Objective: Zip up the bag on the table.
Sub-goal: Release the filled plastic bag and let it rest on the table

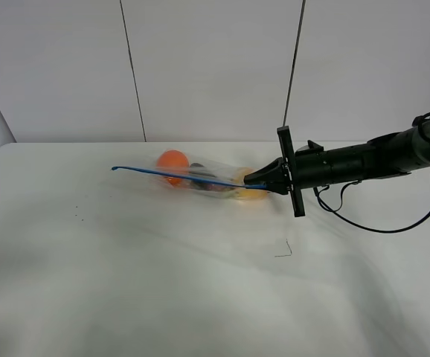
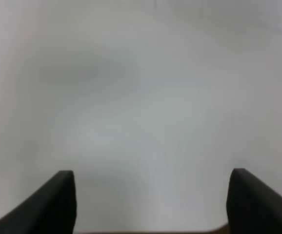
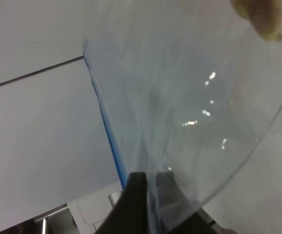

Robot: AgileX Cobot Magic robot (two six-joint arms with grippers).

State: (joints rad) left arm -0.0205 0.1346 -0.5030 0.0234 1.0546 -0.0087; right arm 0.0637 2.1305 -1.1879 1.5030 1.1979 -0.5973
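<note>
The right gripper (image 1: 254,179) is pinching the right end of the blue zip strip (image 1: 178,176) on the bag (image 1: 207,178), which is lying toward the far middle of the table (image 1: 126,282), while the left gripper (image 2: 151,204) is hanging with jaws wide apart over bare tabletop.

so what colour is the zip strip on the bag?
Blue. The zip strip along the bag shows best in the exterior high view.

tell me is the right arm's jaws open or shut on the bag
Shut on the bag: the right gripper pinches the end of the blue zip strip, plastic squeezed between its closed jaws.
</note>
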